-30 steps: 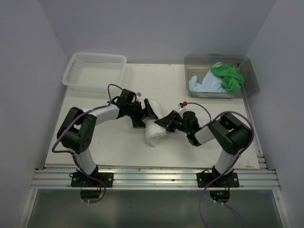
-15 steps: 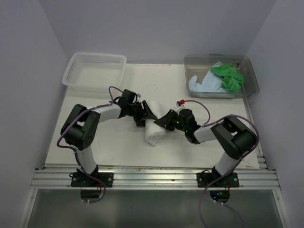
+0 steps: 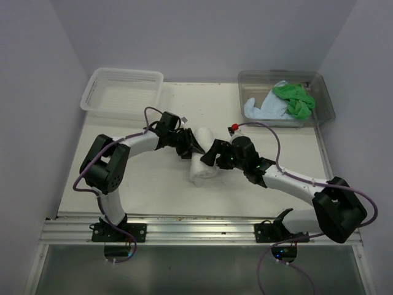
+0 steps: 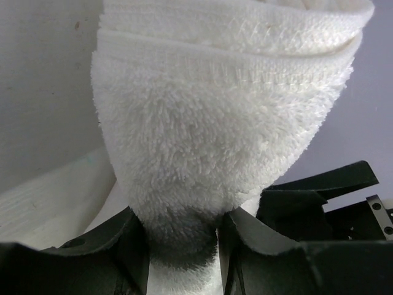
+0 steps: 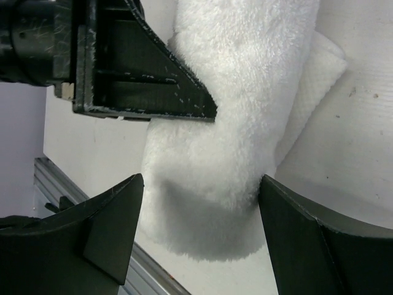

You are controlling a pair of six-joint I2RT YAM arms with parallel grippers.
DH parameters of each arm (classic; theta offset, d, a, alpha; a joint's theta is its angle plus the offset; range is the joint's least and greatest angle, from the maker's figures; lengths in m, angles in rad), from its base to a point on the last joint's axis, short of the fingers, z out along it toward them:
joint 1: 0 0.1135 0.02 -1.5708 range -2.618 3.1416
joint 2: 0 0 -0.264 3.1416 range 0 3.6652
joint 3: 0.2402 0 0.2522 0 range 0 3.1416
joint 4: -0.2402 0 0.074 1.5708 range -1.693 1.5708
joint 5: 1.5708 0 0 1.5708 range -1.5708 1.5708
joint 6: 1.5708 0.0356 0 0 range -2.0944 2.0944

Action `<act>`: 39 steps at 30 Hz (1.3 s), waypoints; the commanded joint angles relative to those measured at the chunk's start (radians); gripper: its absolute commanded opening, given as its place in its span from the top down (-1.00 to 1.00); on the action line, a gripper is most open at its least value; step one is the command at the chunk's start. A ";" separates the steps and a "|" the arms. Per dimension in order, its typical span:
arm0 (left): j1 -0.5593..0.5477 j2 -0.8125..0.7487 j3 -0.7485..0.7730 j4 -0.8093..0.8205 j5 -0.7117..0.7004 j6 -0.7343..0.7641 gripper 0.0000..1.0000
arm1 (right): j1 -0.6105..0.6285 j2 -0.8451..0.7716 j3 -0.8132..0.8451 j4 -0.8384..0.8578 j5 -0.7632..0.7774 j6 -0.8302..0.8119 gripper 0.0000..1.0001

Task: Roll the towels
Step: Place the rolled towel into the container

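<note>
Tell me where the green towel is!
In the top view, the green towel sits in the clear tub at the far right, bunched beside the light blue towel.

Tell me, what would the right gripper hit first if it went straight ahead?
The white towel; the roll sits between the spread fingers of the right gripper. Beyond it, probably, the left gripper, which pinches the same roll.

Left gripper [image 4: 183, 239]: jaws narrowed from wide, now pinching rolled white terry towel [image 3: 201, 165]. Right gripper [image 5: 202, 209]: jaws spread from pinched, straddling roll; right arm [image 3: 288, 181] stretched flatter
</note>
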State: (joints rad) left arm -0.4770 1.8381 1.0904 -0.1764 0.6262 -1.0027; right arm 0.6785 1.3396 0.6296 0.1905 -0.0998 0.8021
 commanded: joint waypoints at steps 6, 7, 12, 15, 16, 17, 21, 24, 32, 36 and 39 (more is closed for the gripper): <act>0.028 -0.040 0.022 0.122 0.047 0.035 0.46 | -0.008 -0.144 -0.030 -0.137 0.006 -0.012 -0.57; 0.029 -0.042 0.037 0.083 0.032 0.055 0.47 | -0.020 -0.167 -0.028 -0.147 0.015 -0.014 -0.57; 0.052 -0.088 0.097 -0.028 -0.017 0.112 0.49 | -0.072 -0.215 -0.016 -0.233 0.058 -0.040 -0.60; 0.090 -0.146 0.059 0.030 0.007 0.069 0.50 | -0.105 -0.230 -0.024 -0.240 0.052 -0.037 -0.60; 0.113 -0.163 0.033 0.072 0.021 0.056 0.50 | -0.114 -0.235 -0.028 -0.241 0.052 -0.038 -0.60; 0.124 -0.196 0.023 0.092 0.026 0.044 0.50 | -0.117 -0.237 -0.030 -0.247 0.052 -0.038 -0.60; 0.195 -0.272 0.025 0.123 0.009 0.024 0.50 | -0.125 -0.243 -0.033 -0.260 0.045 -0.041 -0.59; 0.261 -0.280 0.130 0.059 -0.014 0.094 0.50 | -0.126 -0.247 -0.038 -0.261 0.045 -0.040 -0.59; 0.491 -0.165 0.449 -0.006 0.044 0.159 0.52 | -0.128 -0.238 -0.019 -0.280 0.037 -0.066 -0.59; 0.587 0.004 0.690 -0.125 0.116 0.254 0.52 | -0.128 -0.215 -0.005 -0.283 0.023 -0.070 -0.59; 0.615 0.191 0.937 -0.172 0.208 0.288 0.51 | -0.128 -0.186 -0.001 -0.281 0.008 -0.070 -0.59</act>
State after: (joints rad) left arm 0.1196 1.8946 1.8614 -0.3042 0.7002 -0.7910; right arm 0.5549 1.1297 0.5964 -0.0853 -0.0715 0.7525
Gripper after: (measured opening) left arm 0.432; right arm 0.796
